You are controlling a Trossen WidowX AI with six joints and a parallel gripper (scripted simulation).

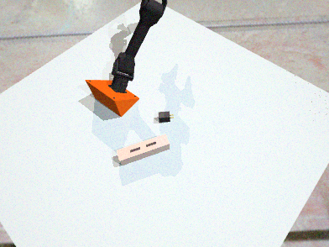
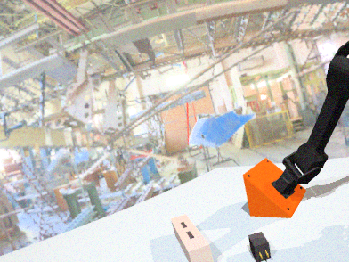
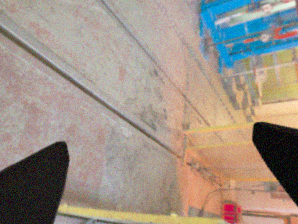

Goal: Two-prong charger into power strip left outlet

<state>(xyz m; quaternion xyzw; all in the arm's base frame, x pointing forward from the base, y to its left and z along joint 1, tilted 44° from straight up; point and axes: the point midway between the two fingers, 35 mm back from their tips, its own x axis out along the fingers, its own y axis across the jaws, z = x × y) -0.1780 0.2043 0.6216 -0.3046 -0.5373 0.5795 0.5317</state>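
The charger (image 1: 164,117) (image 2: 259,244) is a small black block on the white surface. Its two thin gold prongs point right in the top view and toward the viewer in the exterior view. The pale pink power strip (image 1: 125,155) (image 2: 194,245) lies below and left of it in the top view, with two dark outlet slots on top. The exterior view cuts off the strip's near end. My gripper (image 3: 163,141) is open and empty, its black fingertips wide apart in the wrist view. It is outside the top and exterior views, and its view shows only background, neither charger nor strip.
An orange wedge-shaped block (image 1: 119,103) (image 2: 266,200) stands on the white table (image 1: 235,168) behind the strip and charger. The arm's black links (image 1: 138,39) (image 2: 322,120) rise from it and leave the frame. Shadows fall across the table around strip and charger.
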